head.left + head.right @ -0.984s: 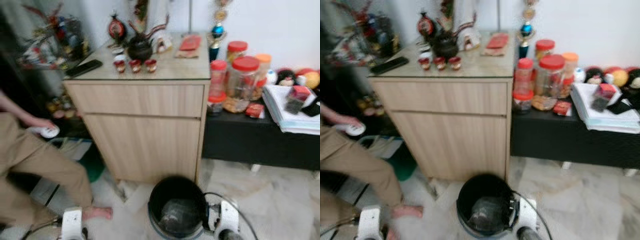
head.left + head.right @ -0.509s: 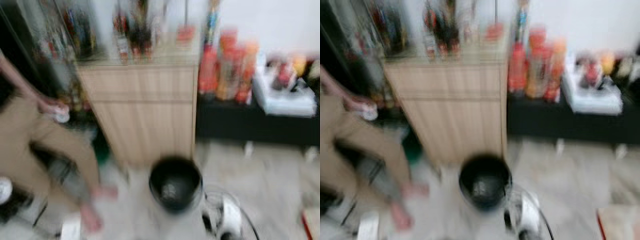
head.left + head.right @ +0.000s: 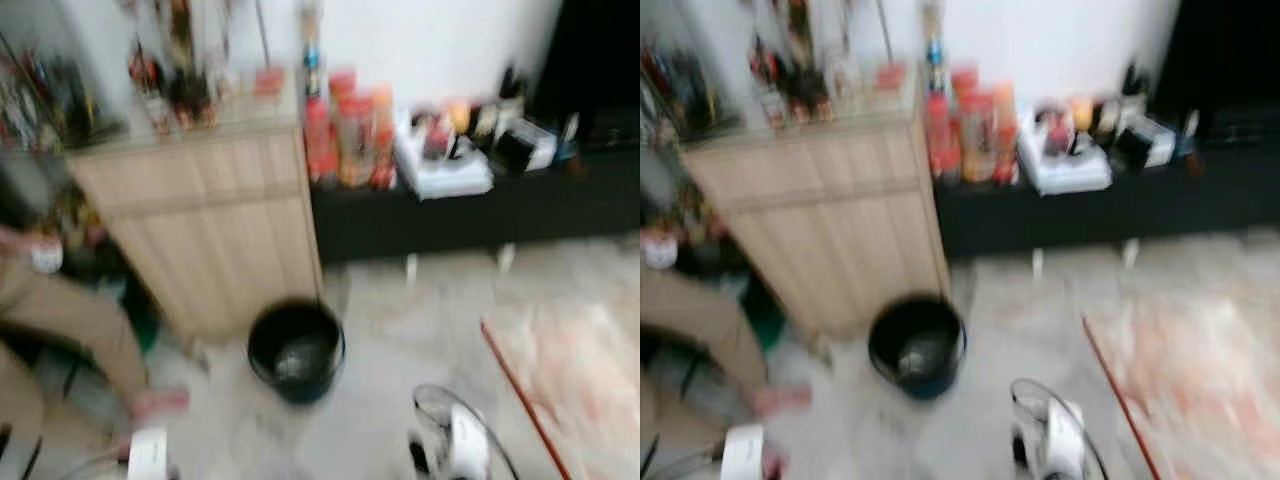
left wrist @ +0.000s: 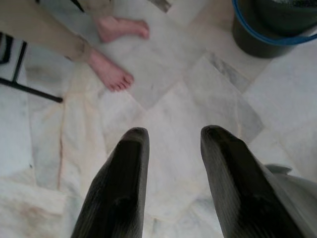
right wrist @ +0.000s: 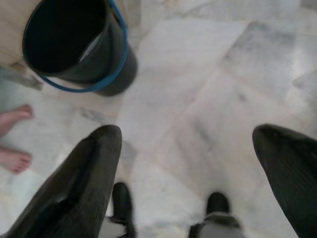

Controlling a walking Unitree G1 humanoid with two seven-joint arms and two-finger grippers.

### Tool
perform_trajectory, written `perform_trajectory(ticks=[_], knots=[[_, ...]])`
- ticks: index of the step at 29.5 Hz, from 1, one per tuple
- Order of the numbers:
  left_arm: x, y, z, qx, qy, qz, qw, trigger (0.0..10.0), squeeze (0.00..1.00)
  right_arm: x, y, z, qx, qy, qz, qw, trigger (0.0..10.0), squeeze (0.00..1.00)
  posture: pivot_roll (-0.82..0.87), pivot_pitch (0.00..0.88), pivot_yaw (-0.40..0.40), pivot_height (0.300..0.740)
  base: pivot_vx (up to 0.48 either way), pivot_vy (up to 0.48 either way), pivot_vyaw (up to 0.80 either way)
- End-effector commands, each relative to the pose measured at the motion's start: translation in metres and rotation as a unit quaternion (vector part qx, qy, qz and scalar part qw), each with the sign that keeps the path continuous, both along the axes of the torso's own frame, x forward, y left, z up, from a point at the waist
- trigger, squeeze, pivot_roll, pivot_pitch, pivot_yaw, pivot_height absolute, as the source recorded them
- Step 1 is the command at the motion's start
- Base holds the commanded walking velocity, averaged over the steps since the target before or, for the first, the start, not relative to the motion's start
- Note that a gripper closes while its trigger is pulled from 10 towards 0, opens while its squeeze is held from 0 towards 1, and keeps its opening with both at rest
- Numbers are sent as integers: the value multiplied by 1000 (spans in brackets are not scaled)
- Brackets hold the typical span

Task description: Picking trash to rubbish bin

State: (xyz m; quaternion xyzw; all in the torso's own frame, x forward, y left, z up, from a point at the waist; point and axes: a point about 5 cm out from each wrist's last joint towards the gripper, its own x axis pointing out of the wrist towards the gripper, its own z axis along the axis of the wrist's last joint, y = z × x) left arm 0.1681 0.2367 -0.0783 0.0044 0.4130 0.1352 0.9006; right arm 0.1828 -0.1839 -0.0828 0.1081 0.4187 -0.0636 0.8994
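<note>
Two grippers hang low over the pale marble floor [image 4: 178, 114], and both are released with nothing between the fingers. The left gripper [image 4: 171, 136] has its two black fingers a little apart, pointing down at bare tiles, with the blue-rimmed rubbish bin [image 4: 270, 25] at the edge of its wrist view. The right gripper [image 5: 188, 134] is spread much wider, and the same bin [image 5: 74, 47] stands beyond one of its fingers. In the head views, which are blurred, the black bin [image 3: 296, 350] stands on the floor just in front of the light wooden cabinet [image 3: 205, 235], close to its lower right corner, and something greyish lies inside it, though what it is cannot be told. No piece of trash is held by either gripper. On top of the cabinet stand some small dark and red objects, too blurred to name. Just to the right of it, a low black shelf [image 3: 470, 215] carries jars with red lids [image 3: 345, 140], a white stack of papers [image 3: 440, 170] and other small things. No label or writing can be read on any of them because of the blur. A person in beige trousers [image 3: 70, 320] is at the left, and two bare feet [image 4: 116, 49] rest on the tiles near the left gripper. At the right of the floor lies a pinkish mat with a red edge [image 3: 570, 370].
</note>
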Motion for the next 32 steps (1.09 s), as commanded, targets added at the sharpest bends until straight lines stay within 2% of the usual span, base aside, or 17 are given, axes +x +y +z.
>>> perform_trajectory(ticks=[1,9,27,32], knots=[[1,5,2,8,1,-4,1000,10000,0,7,9,3,7,-11,9,1000,10000,0,53,0,79,740,0,0,0],[-3,4,-1,5,11,1,1000,10000,0,6,8,2,6,-10,9,1000,10000,0,53,0,77,740,0,0,0],[-9,6,-4,4,26,3,1000,10000,0,5,10,2,7,-8,12,1000,10000,0,52,0,78,740,0,461,0],[-10,6,-3,6,26,1,1000,10000,0,5,10,2,6,-8,12,1000,10000,0,52,0,77,740,0,0,0]])
